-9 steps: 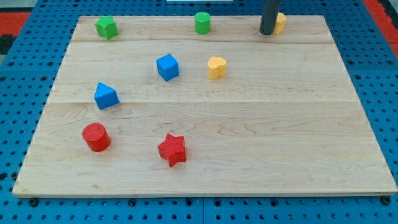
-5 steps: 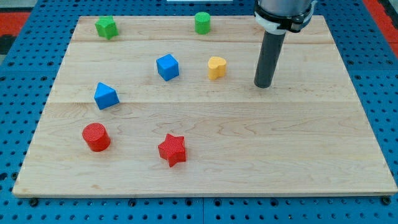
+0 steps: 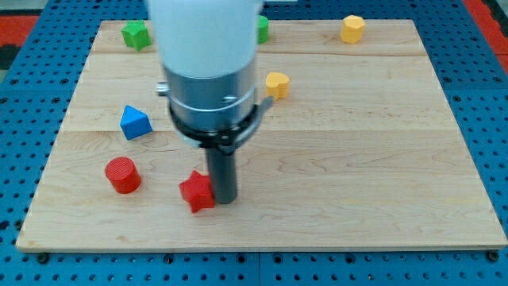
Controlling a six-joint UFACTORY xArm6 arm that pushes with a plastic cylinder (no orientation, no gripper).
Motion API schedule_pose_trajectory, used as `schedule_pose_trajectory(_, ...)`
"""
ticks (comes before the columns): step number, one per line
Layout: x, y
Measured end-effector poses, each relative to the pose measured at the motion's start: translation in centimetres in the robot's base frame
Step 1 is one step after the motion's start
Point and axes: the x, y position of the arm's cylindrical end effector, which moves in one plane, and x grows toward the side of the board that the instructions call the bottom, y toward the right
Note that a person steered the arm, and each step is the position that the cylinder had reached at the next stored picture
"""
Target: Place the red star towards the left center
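A wooden bench fills the frame, lying on a blue pegboard surface. The robot arm comes down from the top centre and ends in a dark rod. My tip rests on the bench in the lower centre-left, touching the right side of the red star. No gripper is fitted, so there is nothing to be spread or pressed together. A red cylinder sits near the star, to its left. A blue triangular block lies above the cylinder. A green block is at upper left. Another green block peeks from behind the arm. A yellow heart-like block sits just right of the arm, and a yellow block lies at upper right.
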Motion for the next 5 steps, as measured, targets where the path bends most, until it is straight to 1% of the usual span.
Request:
schedule_pose_trajectory(1,2.5,0.6)
schedule_pose_trajectory(2,2.0,-1.6)
schedule_pose_trajectory(3,-1.8,-6.0)
schedule_pose_trajectory(4,-5.4,-8.8)
schedule_pose_trajectory(5,-6.4,-14.9)
